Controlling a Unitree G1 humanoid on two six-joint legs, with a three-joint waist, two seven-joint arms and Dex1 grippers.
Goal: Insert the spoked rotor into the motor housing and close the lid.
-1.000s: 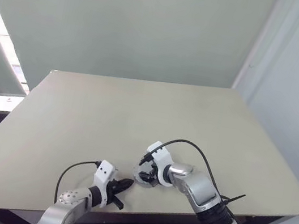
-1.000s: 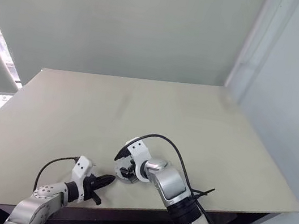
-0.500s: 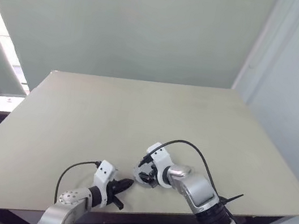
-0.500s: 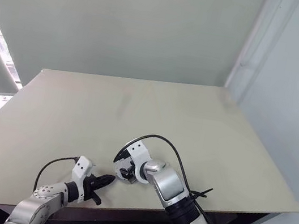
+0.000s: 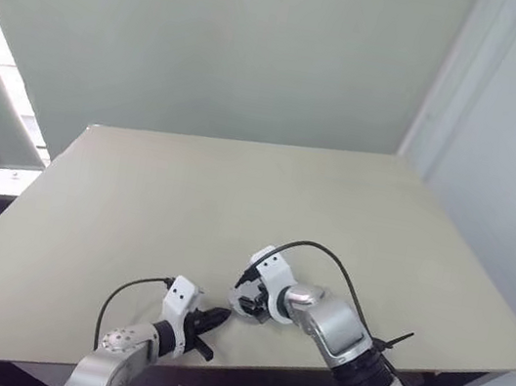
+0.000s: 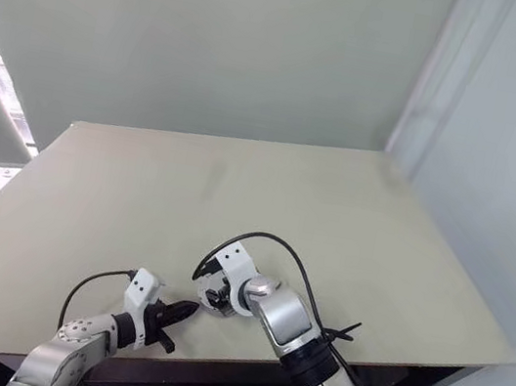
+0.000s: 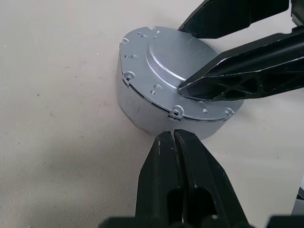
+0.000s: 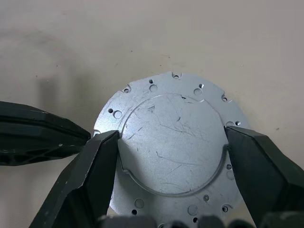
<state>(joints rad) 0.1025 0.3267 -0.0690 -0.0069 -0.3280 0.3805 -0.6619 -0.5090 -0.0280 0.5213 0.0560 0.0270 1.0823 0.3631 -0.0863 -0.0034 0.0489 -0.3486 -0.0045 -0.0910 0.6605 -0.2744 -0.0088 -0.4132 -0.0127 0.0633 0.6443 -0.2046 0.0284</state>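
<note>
The motor housing (image 7: 142, 104) is a silver round can standing on the table near its front edge. The lid (image 8: 171, 137), a silver disc with a raised centre and small holes round its rim, lies on top of the housing. My right gripper (image 8: 171, 133) points down onto it, one finger (image 8: 95, 166) against each side of the raised centre. My left gripper (image 7: 173, 135) is shut and empty, its tip just short of the housing's side. The spoked rotor is hidden.
The beige table (image 5: 237, 199) stretches bare behind and to both sides of the housing. Its front edge runs close below both grippers. A pale wall stands behind the table's far edge.
My right wrist has tilted a little over the housing, with its fingers staying on the lid. The left gripper has kept still.
</note>
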